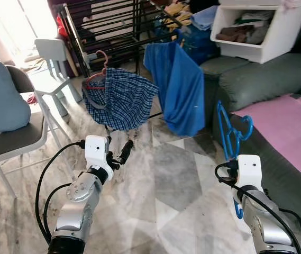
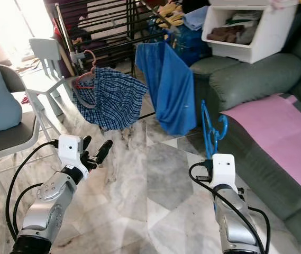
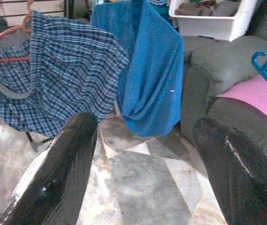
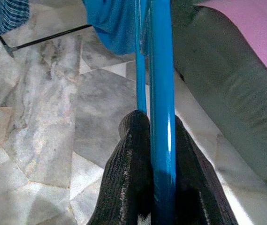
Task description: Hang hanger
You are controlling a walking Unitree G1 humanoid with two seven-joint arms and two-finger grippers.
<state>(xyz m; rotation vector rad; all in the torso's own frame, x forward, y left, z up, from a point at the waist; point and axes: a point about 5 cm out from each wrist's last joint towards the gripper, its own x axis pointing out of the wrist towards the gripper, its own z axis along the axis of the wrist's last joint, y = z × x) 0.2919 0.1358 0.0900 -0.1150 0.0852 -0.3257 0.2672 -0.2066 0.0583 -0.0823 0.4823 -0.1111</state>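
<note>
My right gripper (image 4: pixel 159 126) is shut on a blue plastic hanger (image 1: pixel 228 131), which stands upright above my right wrist with its hook (image 1: pixel 245 127) out to the side, next to the sofa front. The hanger's bar (image 4: pixel 163 70) runs straight out between the two black fingers (image 4: pixel 131 173). My left gripper (image 2: pixel 94 146) is open and holds nothing, low over the marble floor. It points at a black drying rack (image 1: pixel 113 26). On the rack a plaid garment (image 1: pixel 119 98) hangs on a red hanger (image 1: pixel 98 74), beside a draped blue cloth (image 1: pixel 179 90).
A grey-green sofa (image 1: pixel 261 79) with a pink mat (image 1: pixel 282 121) fills the right side, and a white bin (image 1: pixel 266 32) of clothes sits on top of it. At the left stand a chair with a blue cushion (image 1: pixel 2 106) and a small white chair (image 1: pixel 52 58). Marble floor (image 1: pixel 176 180) lies between.
</note>
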